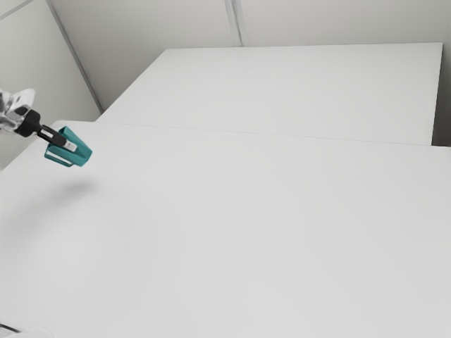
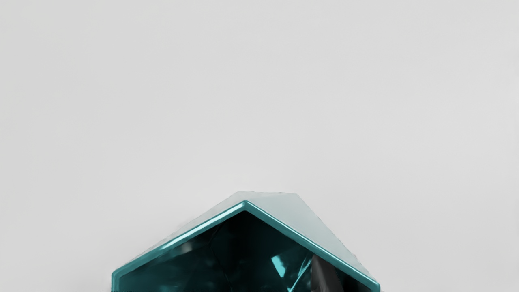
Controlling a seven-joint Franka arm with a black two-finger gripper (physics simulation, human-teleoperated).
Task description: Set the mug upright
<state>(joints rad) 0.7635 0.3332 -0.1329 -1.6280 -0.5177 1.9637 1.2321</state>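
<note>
Mug [image 1: 82, 151]: off the counter [image 1: 246, 232], at the exterior view's left. Its shadow [image 1: 74, 189] lies on the surface apart from it, so I take it as lifted.

Jaws: closed on the mug's wall, by my reading. Basis: 1 dark finger [image 2: 324, 278] reaches inside the mouth in the wrist view, and the mug is borne at the tips in the exterior view. Contact on the wall's outer side is inferred from that support.

Attitude: tilted. The rim [image 2: 211, 222] is toward the hand; the base points away from it, downward and toward the exterior view's right. The handle [image 1: 59, 159] is on the lower side. Not upright at this point.

Progress (estimate): 2 parts look done, grasp and lift. 3 parts left: turn the mug until its base faces squarely down, lower it to the counter, release. I would put the task near its middle, with the turn as the step in hand.

Next move: rotate the wrist so the base comes level while there is clearance below, then descend slowly.

Risks: a wall-only grip could let the mug pivot during the turn. If lowered as tilted now, the base edge or handle could land first and tip it over at release. Withdraw straight up along the wall, so that the inner finger does not drag the rim.
</note>
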